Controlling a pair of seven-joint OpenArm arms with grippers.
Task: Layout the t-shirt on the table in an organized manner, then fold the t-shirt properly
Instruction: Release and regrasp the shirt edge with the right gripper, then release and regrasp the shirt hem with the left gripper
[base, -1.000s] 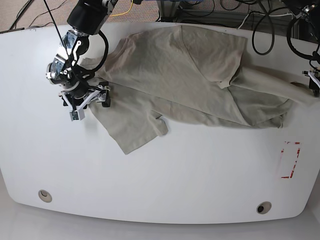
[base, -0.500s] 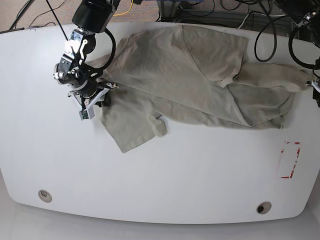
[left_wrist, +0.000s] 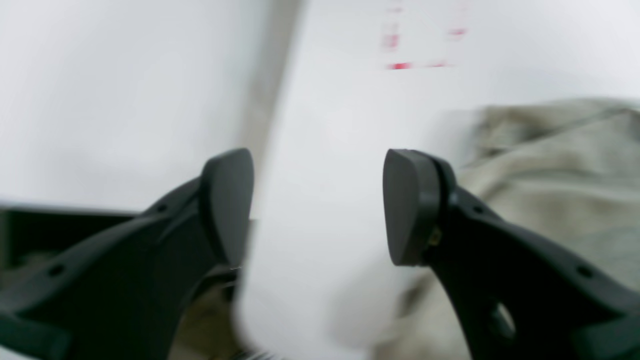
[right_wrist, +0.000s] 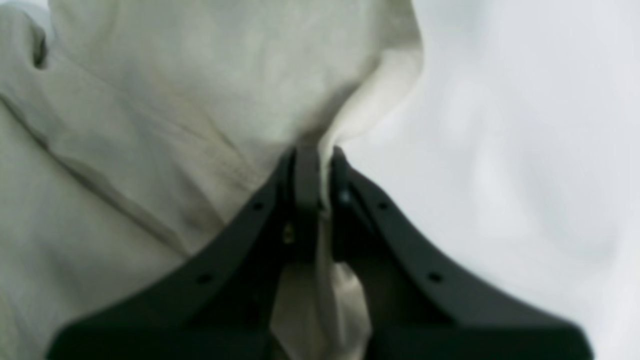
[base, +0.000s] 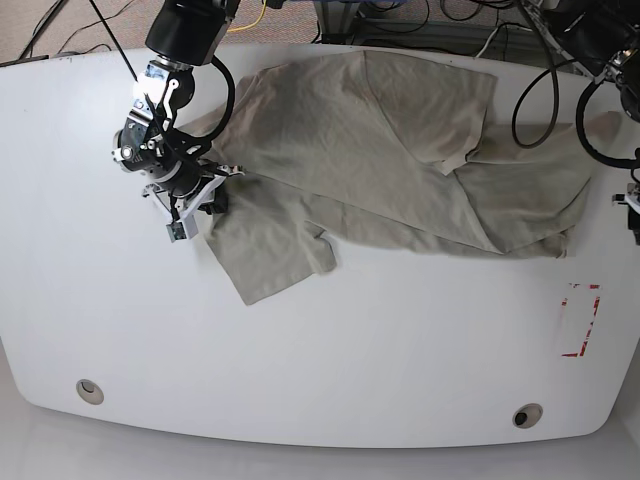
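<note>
The pale khaki-grey t-shirt (base: 380, 150) lies crumpled across the far half of the white table (base: 320, 350), with one sleeve (base: 270, 255) pointing toward the front. At the shirt's left edge, my right gripper (base: 190, 212) is shut on a pinched fold of the cloth. The right wrist view shows that gripper (right_wrist: 312, 170) with its jaws tight around a ridge of the t-shirt (right_wrist: 200, 100). My left gripper (left_wrist: 320, 205) stands open over bare table (left_wrist: 340, 125) at the table's right edge, nothing between its fingers, and the t-shirt (left_wrist: 550, 175) lies just beside it.
A red tape rectangle (base: 580, 320) marks the table's front right. Two round grommets (base: 90, 391) (base: 527, 415) sit near the front edge. Cables (base: 540, 70) hang over the far right corner. The table's right edge is close to my left gripper.
My right gripper has shut on the t-shirt's left edge and shifted slightly right. The left arm has slid nearer along the right edge, and the shirt's right end has drawn back.
</note>
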